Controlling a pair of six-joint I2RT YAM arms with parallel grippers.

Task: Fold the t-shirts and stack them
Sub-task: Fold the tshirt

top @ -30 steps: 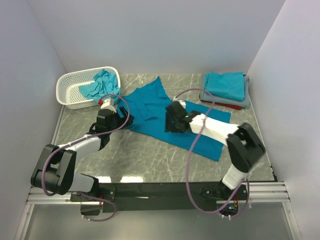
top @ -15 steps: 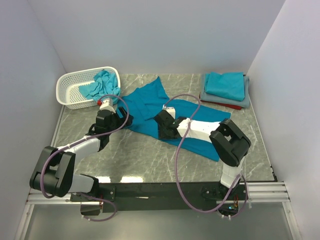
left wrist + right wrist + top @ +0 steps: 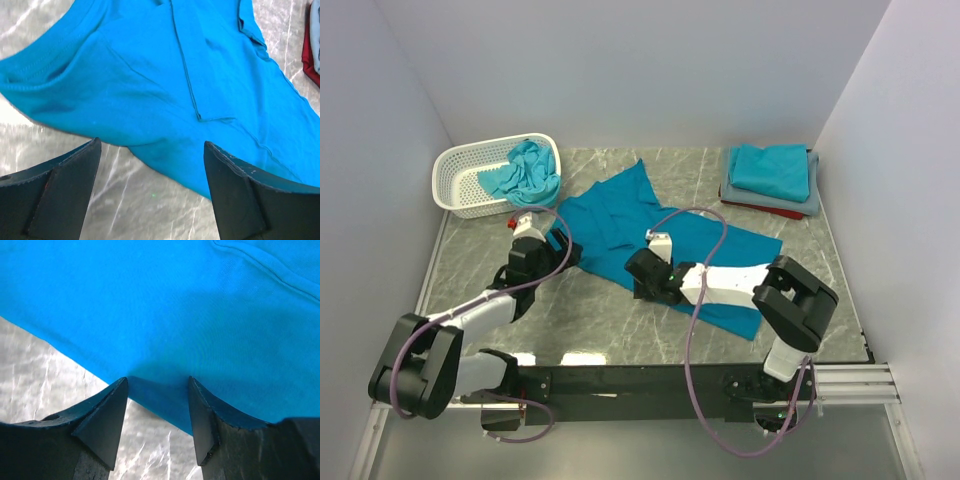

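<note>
A teal-blue t-shirt (image 3: 665,235) lies spread out and partly creased on the marble table. My left gripper (image 3: 558,250) is open wide and empty, low over the table just off the shirt's left edge, near the collar (image 3: 30,75). In the left wrist view the gripper (image 3: 150,150) frames bare table and the shirt's edge (image 3: 165,100). My right gripper (image 3: 636,276) is open at the shirt's near edge. In the right wrist view (image 3: 158,382) its fingers straddle the hem (image 3: 165,405). A folded stack (image 3: 772,172) sits back right, teal over grey over red.
A white lattice basket (image 3: 465,178) stands at the back left with crumpled turquoise shirts (image 3: 527,170) in it. White walls enclose the table on three sides. The stack's red edge (image 3: 311,65) shows at the right of the left wrist view.
My right gripper has moved left and toward me, from over the shirt's middle down to its near edge. My left gripper has drawn back slightly toward me.
</note>
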